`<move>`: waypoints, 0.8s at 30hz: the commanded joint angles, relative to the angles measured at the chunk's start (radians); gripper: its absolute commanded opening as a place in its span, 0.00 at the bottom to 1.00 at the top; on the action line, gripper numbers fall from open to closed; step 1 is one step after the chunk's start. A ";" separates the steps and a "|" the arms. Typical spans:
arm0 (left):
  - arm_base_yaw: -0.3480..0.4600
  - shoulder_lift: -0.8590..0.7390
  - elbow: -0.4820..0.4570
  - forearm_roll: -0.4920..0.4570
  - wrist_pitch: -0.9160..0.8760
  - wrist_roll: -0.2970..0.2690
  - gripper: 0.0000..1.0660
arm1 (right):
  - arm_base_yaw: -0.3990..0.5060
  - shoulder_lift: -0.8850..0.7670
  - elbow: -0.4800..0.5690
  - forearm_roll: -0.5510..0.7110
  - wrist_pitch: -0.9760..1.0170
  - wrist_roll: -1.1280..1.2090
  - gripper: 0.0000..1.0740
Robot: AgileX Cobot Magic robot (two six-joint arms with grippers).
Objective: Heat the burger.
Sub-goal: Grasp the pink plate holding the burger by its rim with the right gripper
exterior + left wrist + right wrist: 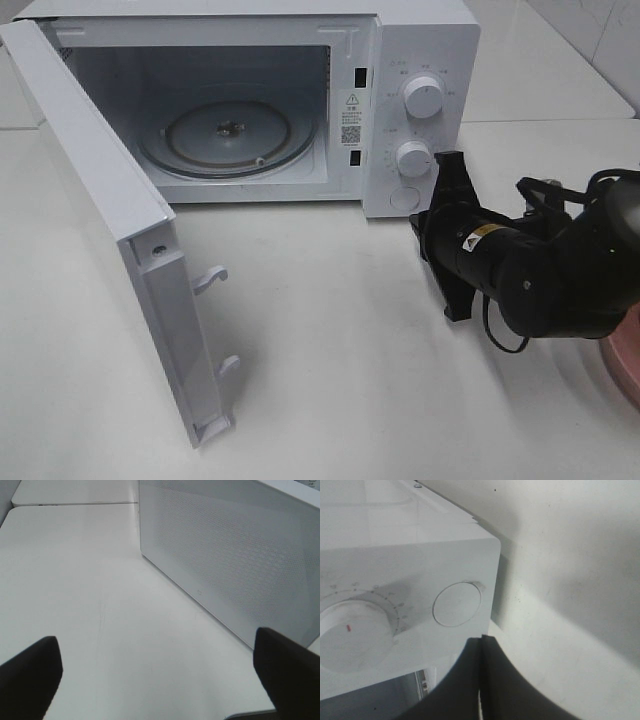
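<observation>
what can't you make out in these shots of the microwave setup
- burger: in no view; the pink plate is cut by the exterior view's right edge, partly covered by the right arm.
- left gripper: outside the exterior view; its wrist view shows only open fingertips.
- microwave dial markings: too small in the exterior view.
- right gripper: whether its shut tips touch the microwave is unclear.

Microwave [420, 50] frame: warning-triangle sticker [352, 101] w/ QR code [351, 133], print too small to read. Yellow label [482, 234] on right arm [560, 275]: illegible.
</observation>
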 commanded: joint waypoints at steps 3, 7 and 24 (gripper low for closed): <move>0.002 -0.007 0.000 -0.009 0.002 -0.003 0.91 | 0.003 -0.087 0.061 -0.076 0.037 -0.021 0.00; 0.002 -0.007 0.000 -0.009 0.002 -0.003 0.91 | 0.003 -0.132 0.087 -0.094 0.085 -0.057 0.00; 0.002 -0.007 0.000 -0.009 0.002 -0.003 0.91 | 0.003 -0.381 0.121 -0.101 0.508 -0.570 0.01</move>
